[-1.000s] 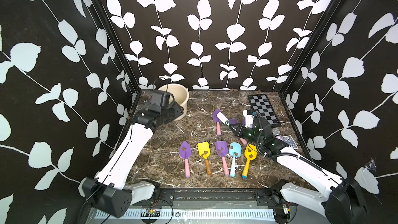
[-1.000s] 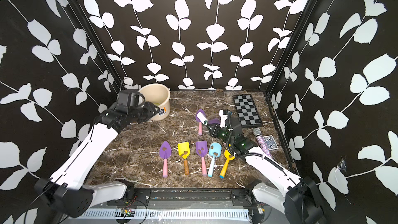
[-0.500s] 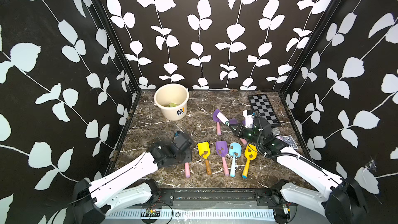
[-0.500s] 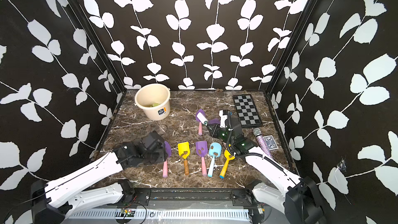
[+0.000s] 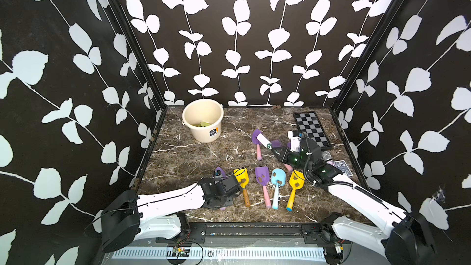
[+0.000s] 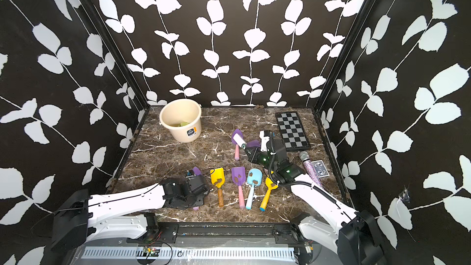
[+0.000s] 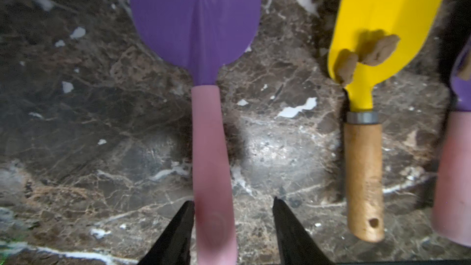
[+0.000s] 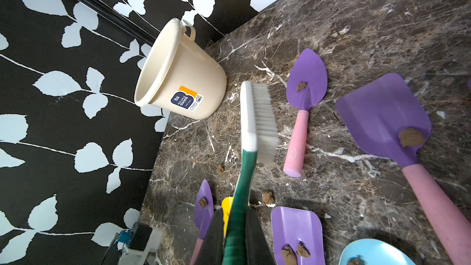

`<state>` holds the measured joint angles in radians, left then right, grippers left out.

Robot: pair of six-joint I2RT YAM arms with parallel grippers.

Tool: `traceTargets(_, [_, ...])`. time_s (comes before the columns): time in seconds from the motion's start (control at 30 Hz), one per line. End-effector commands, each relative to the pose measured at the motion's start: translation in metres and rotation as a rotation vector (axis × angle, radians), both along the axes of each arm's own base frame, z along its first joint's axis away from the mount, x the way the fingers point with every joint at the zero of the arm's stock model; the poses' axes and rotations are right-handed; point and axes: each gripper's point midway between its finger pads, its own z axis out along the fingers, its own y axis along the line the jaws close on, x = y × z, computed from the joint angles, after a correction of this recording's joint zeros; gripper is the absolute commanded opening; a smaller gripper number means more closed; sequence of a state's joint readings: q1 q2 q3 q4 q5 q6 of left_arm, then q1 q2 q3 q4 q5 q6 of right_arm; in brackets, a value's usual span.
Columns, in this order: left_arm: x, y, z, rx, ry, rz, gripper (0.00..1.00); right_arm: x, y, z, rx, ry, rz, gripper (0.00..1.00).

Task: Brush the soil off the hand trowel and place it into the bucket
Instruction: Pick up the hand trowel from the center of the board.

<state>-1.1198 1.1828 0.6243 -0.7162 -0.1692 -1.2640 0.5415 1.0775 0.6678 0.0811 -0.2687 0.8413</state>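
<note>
The leftmost hand trowel in the front row has a purple pointed blade and a pink handle. My left gripper is open and straddles that handle, one finger against it, the other apart. In both top views the left wrist covers most of it; only the blade tip and the handle's end show. Soil clumps lie on the neighbouring yellow blade. My right gripper is shut on a green-handled white brush held over the table. The cream bucket stands at the back left.
To the right in the row lie a yellow trowel, a purple square one, a light blue one and another yellow one. Another purple trowel lies under the brush. A chessboard, a glitter microphone and cards sit at the right.
My left arm has swung from the bucket at the back left down to the front row, and its jaws have opened around the pink handle. The right arm has not moved.
</note>
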Motion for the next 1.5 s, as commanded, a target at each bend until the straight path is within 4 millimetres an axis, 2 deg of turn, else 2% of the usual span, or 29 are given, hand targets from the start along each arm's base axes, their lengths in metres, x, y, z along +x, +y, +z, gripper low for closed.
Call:
traceTargets(0.0, [0.001,0.015,-0.012,0.061,-0.017,0.033,0.53,0.004,0.002,0.031,0.04,-0.075,-0.007,0.0])
traceTargets(0.17, [0.0,0.013,-0.021,0.068,-0.005,0.021,0.52,0.004,0.003,0.032,0.04,-0.073,-0.002,0.0])
traceTargets(0.33, [-0.001,0.01,-0.025,0.074,0.009,0.007,0.4,0.006,0.003,0.033,0.038,-0.075,-0.005,0.0])
traceTargets(0.47, [-0.001,0.01,-0.02,0.075,0.006,-0.001,0.31,0.007,0.003,0.035,0.037,-0.078,-0.008,0.0])
traceTargets(0.63, [0.002,0.008,0.001,0.067,-0.015,-0.046,0.19,0.009,0.004,0.033,0.033,-0.073,-0.007,0.0])
traceTargets(0.8, [0.009,0.01,0.032,0.096,0.022,-0.188,0.0,0.009,0.009,0.03,0.04,-0.065,0.011,0.0])
traceTargets(0.9, [0.021,0.005,0.053,0.082,0.009,-0.339,0.0,0.008,0.012,0.029,0.046,-0.069,0.035,0.0])
traceTargets(1.0, [0.037,-0.008,0.079,0.103,-0.065,-0.551,0.0,0.003,0.019,0.035,0.077,-0.09,0.087,0.0])
traceTargets(1.07, [0.046,-0.011,0.089,0.137,-0.071,-0.633,0.0,-0.002,0.025,0.04,0.097,-0.102,0.127,0.0])
traceTargets(1.27, [0.069,-0.032,0.111,0.147,-0.075,-0.803,0.0,-0.017,0.034,0.054,0.132,-0.154,0.233,0.0])
traceTargets(1.47, [0.093,-0.04,0.12,0.177,-0.1,-0.819,0.0,-0.027,0.045,0.066,0.207,-0.173,0.319,0.0])
